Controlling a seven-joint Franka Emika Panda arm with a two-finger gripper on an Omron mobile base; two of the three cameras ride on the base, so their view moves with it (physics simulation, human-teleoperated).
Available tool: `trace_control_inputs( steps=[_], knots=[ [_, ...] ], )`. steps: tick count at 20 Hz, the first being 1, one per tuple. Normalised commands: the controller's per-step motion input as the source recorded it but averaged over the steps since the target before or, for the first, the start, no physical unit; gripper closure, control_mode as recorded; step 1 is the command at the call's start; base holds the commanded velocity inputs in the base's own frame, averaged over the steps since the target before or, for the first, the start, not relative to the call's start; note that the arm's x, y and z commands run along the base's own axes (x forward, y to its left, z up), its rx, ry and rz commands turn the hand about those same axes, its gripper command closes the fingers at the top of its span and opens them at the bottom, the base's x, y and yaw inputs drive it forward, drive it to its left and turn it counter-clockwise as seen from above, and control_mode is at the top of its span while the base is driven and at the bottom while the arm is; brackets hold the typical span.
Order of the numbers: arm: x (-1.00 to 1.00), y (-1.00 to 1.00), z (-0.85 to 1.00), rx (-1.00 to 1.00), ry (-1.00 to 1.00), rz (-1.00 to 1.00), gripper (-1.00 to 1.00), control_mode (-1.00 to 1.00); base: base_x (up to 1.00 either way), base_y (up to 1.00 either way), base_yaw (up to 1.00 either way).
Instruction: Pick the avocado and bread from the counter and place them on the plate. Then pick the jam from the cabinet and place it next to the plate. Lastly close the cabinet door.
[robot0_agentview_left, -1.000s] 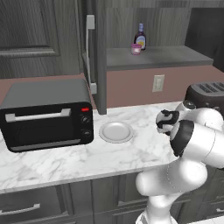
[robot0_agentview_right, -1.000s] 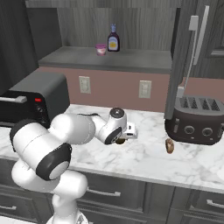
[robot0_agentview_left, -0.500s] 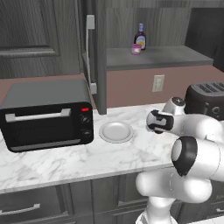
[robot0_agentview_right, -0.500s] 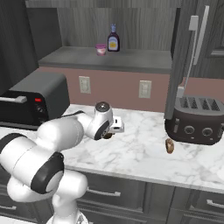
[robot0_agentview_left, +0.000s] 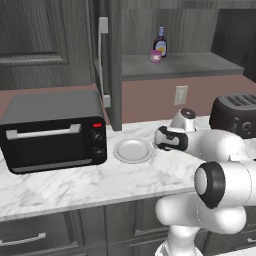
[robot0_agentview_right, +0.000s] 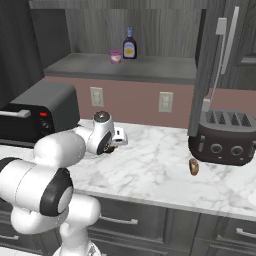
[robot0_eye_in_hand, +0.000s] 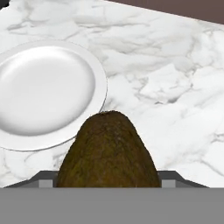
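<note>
One avocado (robot0_eye_in_hand: 108, 151) sits gripped in the claw (robot0_eye_in_hand: 108, 177), just beside one empty plate (robot0_eye_in_hand: 46, 94) on the surface (robot0_eye_in_hand: 175, 65). One bread (robot0_agentview_right: 194, 166) lies by one toaster (robot0_agentview_right: 224, 137). One jam (robot0_agentview_left: 155, 56) stands on the cabinet shelf.

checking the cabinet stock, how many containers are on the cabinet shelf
2: a dark bottle with a yellow label, and the pink jam jar standing just beside it on the grey shelf. More could be hidden behind the open cabinet door.
</note>
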Motion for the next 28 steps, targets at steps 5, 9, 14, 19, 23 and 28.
trace_control_inputs(
  steps=[5, 9, 14, 19, 23, 28],
  knots=[
    [0.27, 0.55, 0.01, 0.0, 0.0, 0.05, 1.0, -1.0, 0.0, 0.0, 0.0],
    [0.28, 0.54, 0.0, 0.0, 0.0, 0.06, 1.0, -1.0, 0.0, 0.0, 0.0],
    [0.17, 0.47, 0.0, 0.0, 0.0, 0.06, 1.0, -1.0, 0.0, 0.0, 0.0],
    [0.11, 0.26, -0.1, 0.0, 0.0, 0.07, 1.0, -1.0, 0.0, 0.0, 0.0],
    [0.13, 0.06, -0.29, 0.0, 0.0, 0.07, 1.0, -1.0, 0.0, 0.0, 0.0],
    [0.19, 0.06, -0.32, 0.0, 0.0, 0.07, 1.0, -1.0, 0.0, 0.0, 0.0]
  ],
)
